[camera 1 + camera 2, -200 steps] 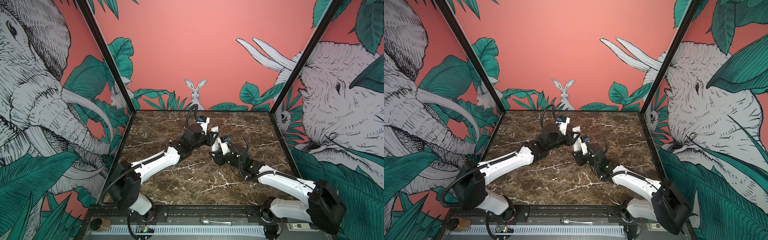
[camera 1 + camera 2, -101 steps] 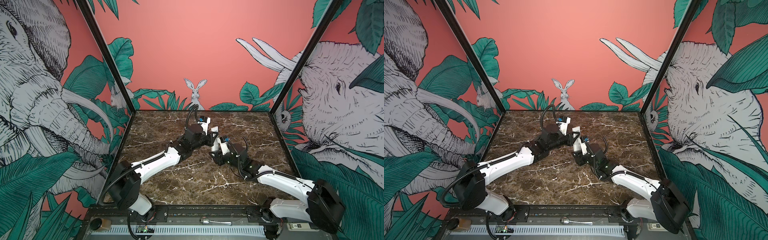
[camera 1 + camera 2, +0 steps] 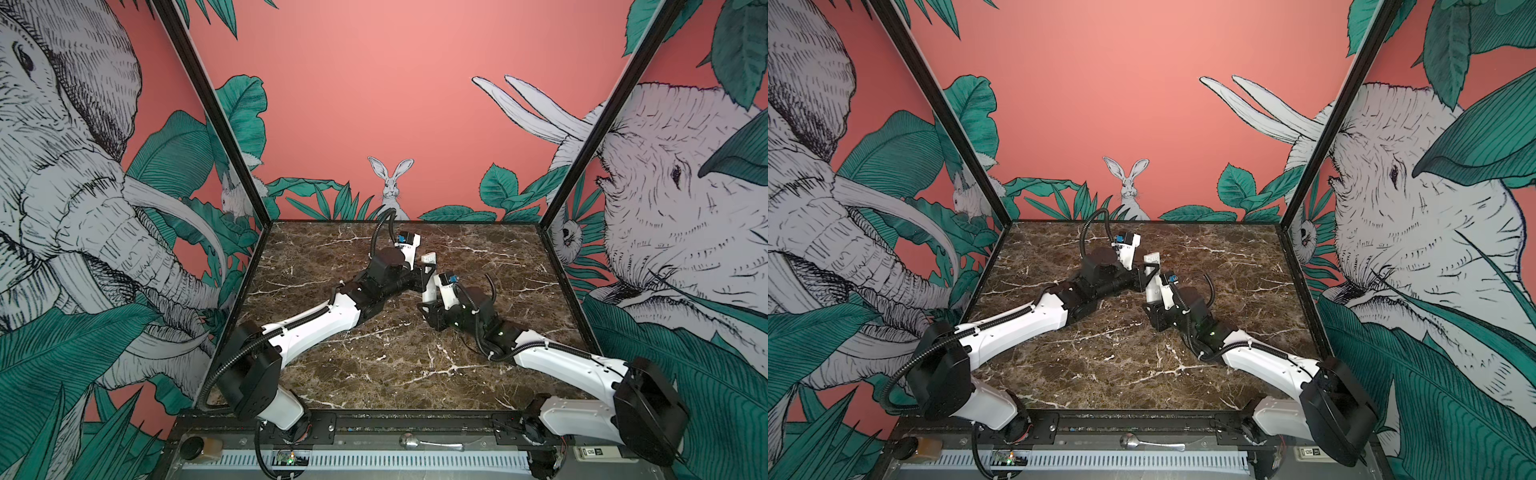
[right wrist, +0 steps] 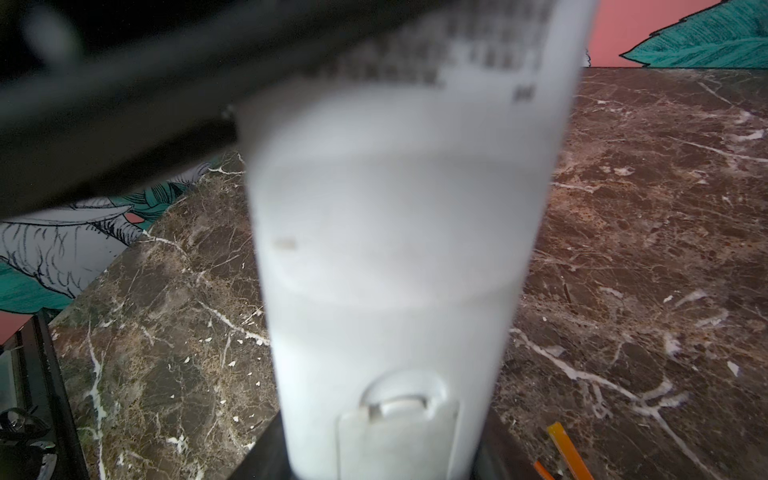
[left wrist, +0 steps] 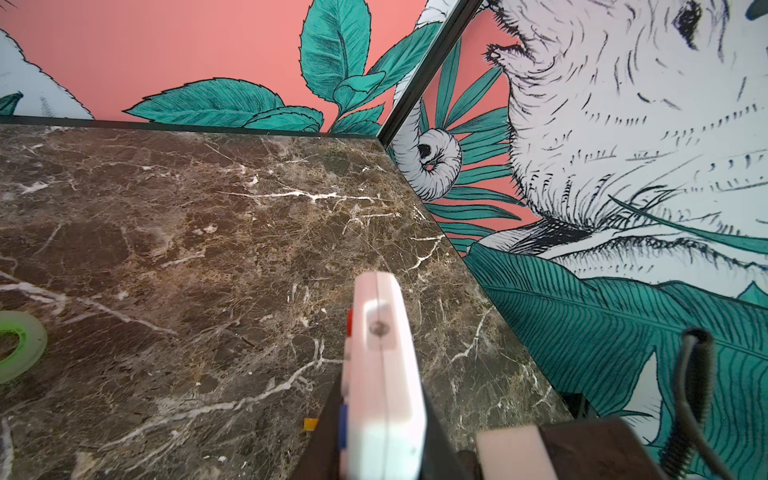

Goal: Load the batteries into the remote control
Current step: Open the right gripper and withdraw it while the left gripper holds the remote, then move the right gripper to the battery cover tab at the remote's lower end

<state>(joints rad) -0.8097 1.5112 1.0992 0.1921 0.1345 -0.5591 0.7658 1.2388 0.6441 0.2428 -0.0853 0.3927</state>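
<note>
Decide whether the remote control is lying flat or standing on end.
Standing nearly on end: in a top view the remote control rises steeply, lower end in the right pincer, left pincer gripping higher up.

Arms [image 3: 316, 328]: white shells, blk joints [image 3: 249, 382], ribbed blk cables [image 3: 376, 237].

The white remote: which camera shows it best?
The left wrist view: the remote is sharp there, end-on, coloured buttons along one edge. The right wrist view fills with its blurred back; both top views show only a small, partly hidden white sliver.

Marble table [image 3: 395, 374], coral (jungle-print) walls [image 3: 374, 83]
</note>
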